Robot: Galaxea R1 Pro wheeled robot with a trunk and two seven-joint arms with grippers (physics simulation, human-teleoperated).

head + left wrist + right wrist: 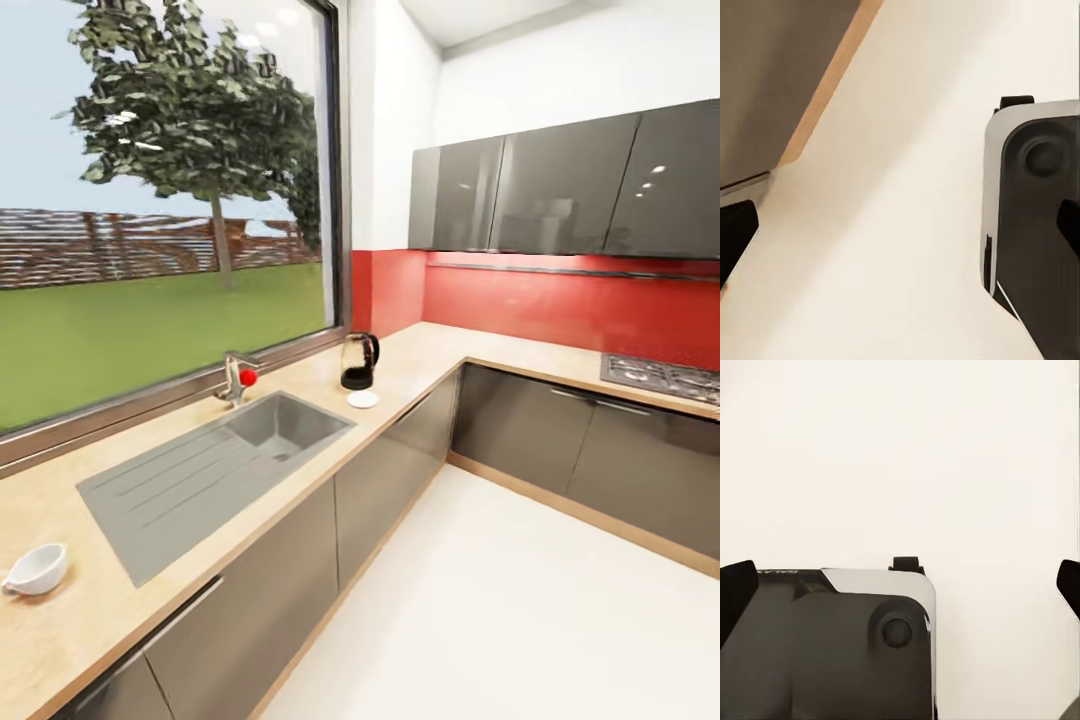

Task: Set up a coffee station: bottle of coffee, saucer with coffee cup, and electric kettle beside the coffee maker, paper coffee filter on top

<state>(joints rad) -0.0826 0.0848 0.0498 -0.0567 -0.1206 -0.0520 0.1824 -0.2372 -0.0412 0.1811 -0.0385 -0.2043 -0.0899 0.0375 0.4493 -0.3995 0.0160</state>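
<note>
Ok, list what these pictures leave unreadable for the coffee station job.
- Saucer, head view: too small to tell whether it touches the electric kettle.
- Left pincer and right pincer, wrist views: the dark fingertips enter at the edges, nothing held between them.

Home kitchen, simulator render. L-shaped tan wood-look worktop over glossy grey base cabinets. Steel sink with drainer and tap set under a big window looking onto lawn, tree and fence. Red splashback, grey wall cupboards, gas hob. Glass electric kettle, saucer and white coffee cup sit on the worktop. Pale floor.
</note>
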